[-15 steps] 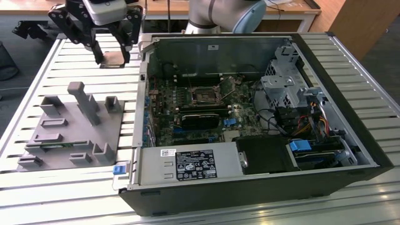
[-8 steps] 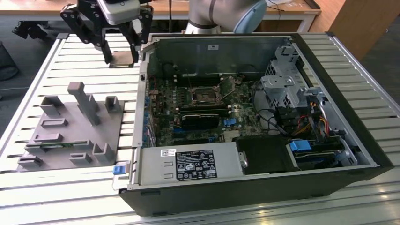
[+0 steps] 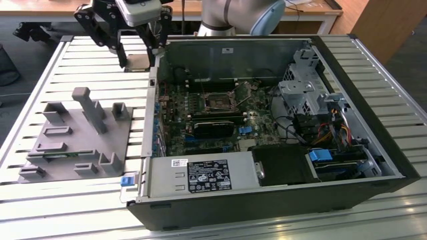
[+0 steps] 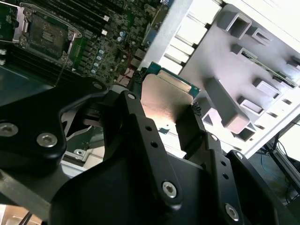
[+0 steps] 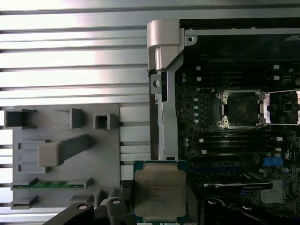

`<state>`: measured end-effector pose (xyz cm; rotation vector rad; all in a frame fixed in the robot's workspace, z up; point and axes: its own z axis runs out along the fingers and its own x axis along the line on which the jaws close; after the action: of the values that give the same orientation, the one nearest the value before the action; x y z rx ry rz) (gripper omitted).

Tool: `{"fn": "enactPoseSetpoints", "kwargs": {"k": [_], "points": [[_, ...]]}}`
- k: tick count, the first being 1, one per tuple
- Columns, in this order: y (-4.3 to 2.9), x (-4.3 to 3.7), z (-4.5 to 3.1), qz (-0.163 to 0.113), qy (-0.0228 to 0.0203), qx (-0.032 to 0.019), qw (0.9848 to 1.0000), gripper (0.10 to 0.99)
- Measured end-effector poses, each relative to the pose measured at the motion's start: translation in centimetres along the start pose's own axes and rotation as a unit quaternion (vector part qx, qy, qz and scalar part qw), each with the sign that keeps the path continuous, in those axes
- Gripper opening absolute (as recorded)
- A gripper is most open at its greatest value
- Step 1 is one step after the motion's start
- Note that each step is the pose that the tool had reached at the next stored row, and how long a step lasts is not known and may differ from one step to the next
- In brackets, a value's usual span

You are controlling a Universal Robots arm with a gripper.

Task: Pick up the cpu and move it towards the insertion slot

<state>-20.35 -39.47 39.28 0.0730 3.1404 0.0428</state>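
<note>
My gripper (image 3: 138, 59) is shut on the cpu (image 3: 137, 63), a flat square chip with a shiny metal top. It holds the chip in the air over the slatted table, just outside the case wall on the exterior view's left, at the far end. Both wrist views show the cpu (image 4: 166, 101) (image 5: 159, 190) pinched between my black fingers (image 4: 140, 122). The insertion slot (image 3: 217, 101), a square socket with a silvery frame and dark centre, lies on the motherboard inside the open case. It also shows in both wrist views (image 5: 241, 108) (image 4: 47, 30), apart from the chip.
A grey holder tray (image 3: 67, 145) with upright posts stands on the table at the exterior view's left. The case wall (image 5: 161, 93) rises between the chip and the socket. Near the socket sit a long black module (image 3: 213, 127), a blue connector (image 3: 245, 130) and a metal drive cage (image 3: 300, 92).
</note>
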Motion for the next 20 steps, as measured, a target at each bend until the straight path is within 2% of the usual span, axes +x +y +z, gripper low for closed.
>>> {"fn": "enactPoseSetpoints", "kwargs": {"k": [20], "points": [[0.20, -2.42, 0.00, 0.000, 0.0003, 0.0000, 1.0000, 0.537]]}}
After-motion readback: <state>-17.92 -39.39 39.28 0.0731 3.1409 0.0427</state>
